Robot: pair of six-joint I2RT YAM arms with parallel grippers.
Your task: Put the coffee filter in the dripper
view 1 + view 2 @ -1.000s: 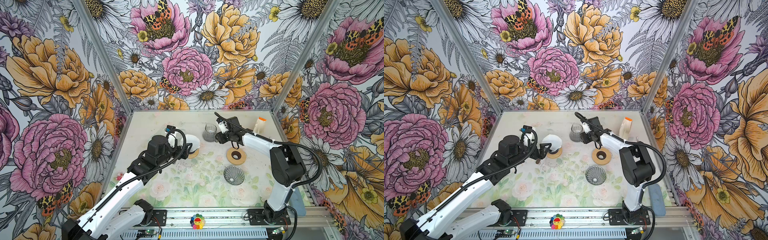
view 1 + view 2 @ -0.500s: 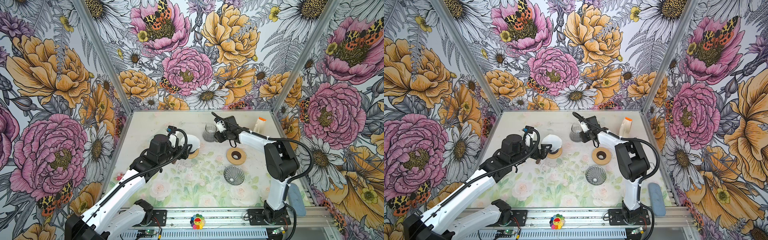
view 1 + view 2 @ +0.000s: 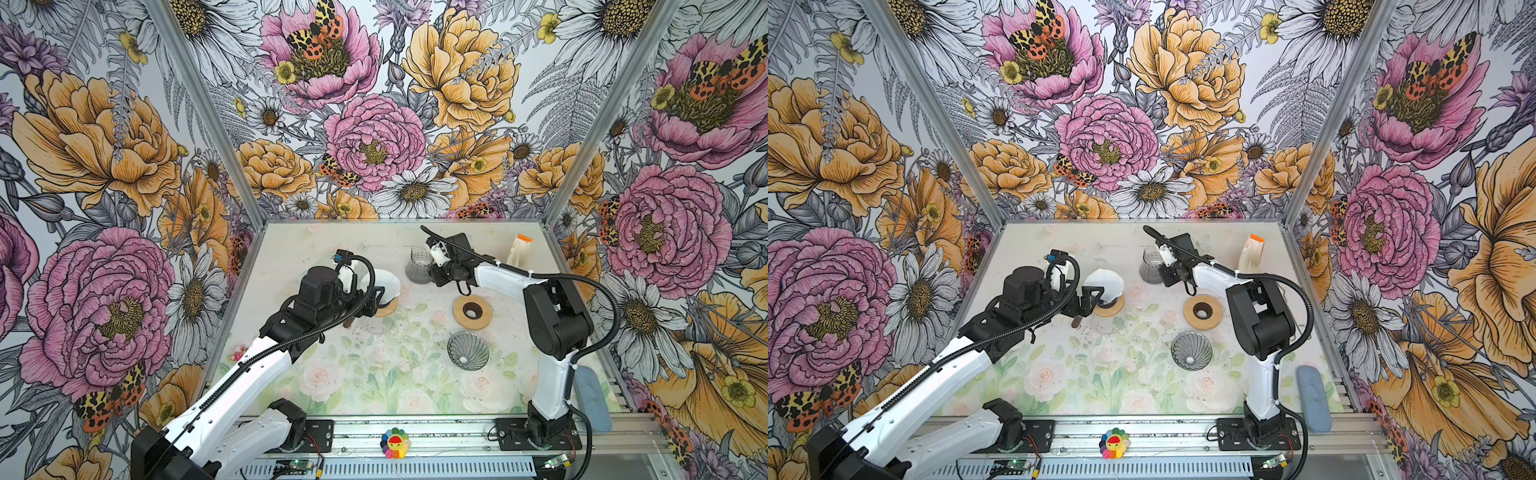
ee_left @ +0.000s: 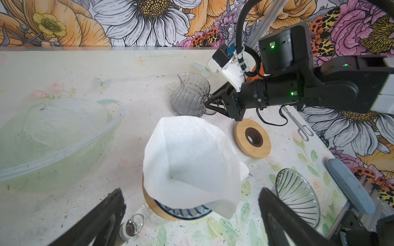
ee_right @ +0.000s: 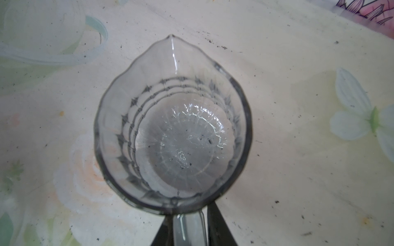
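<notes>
Filter (image 4: 191, 161) upright in blue-rimmed cup (image 4: 181, 212) on wood base (image 4: 149, 204) | dripper (image 3: 468, 351) well apart | left gripper (image 4: 190, 191) wide open, jaws flanking filter, holding nothing | right gripper (image 5: 188, 213) jaws narrow, flanking pitcher (image 5: 170, 127) handle, grip unclear

Dark specks fleck the pale floral print covering the table (image 3: 332, 374), where a glass pitcher (image 3: 419, 271) stands near the middle of the far edge. A white bottle (image 3: 519, 252) with an orange cap stands by the far right corner. A wooden ring (image 3: 484, 316) lies flat right of centre, a ribbed glass cone (image 3: 468, 351) sits just beside it toward the front edge, and a wood-based cup (image 3: 390, 308) sits just left of centre.
</notes>
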